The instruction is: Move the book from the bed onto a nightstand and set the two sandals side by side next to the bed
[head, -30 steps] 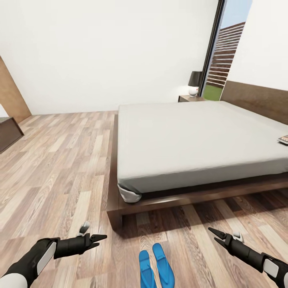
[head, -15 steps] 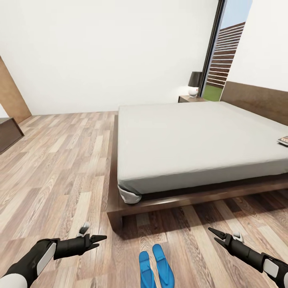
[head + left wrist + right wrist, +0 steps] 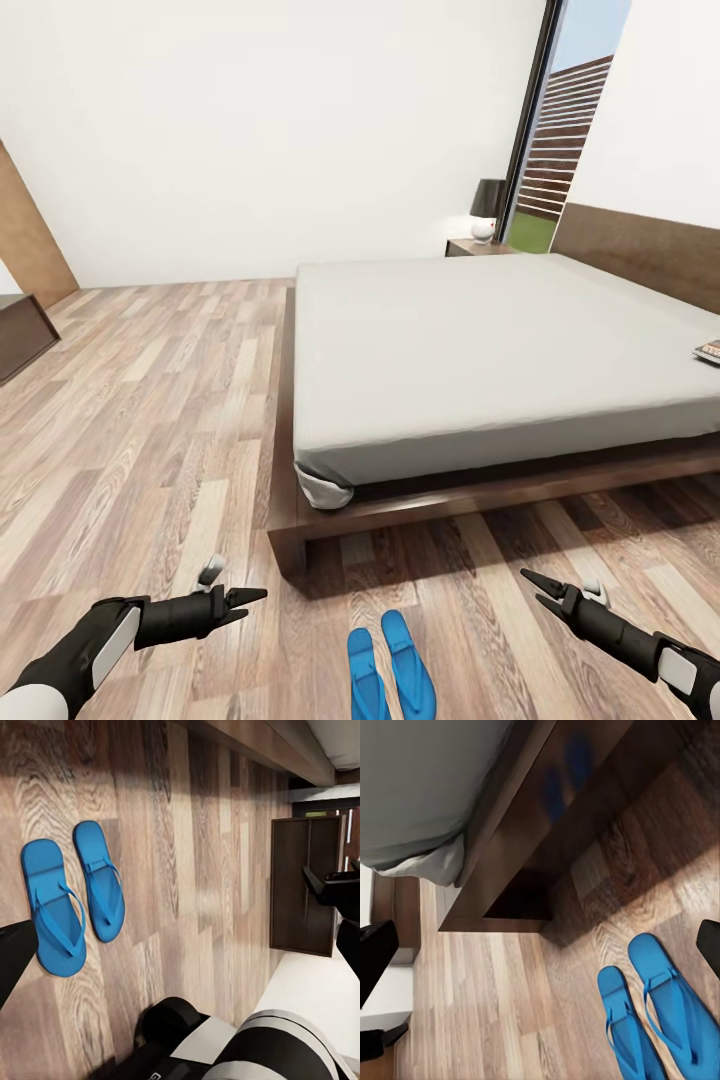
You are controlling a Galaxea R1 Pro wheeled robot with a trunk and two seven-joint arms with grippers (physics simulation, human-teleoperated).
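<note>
Thin dark paperback book (image 3: 711, 351) on light-grey mattressed bed (image 3: 480, 350) — light, floppy; pinch at an overhanging edge.
Left gripper (image 3: 250, 600) and right gripper (image 3: 531, 587) — slightly parted, empty.

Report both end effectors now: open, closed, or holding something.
Left end effector: open, holding nothing.
Right end effector: open, holding nothing.

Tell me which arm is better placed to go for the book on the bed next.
Right, probably. The book lies at the bed's far right edge, on the right gripper's side. The left gripper hangs further off, left of the sandals.
</note>
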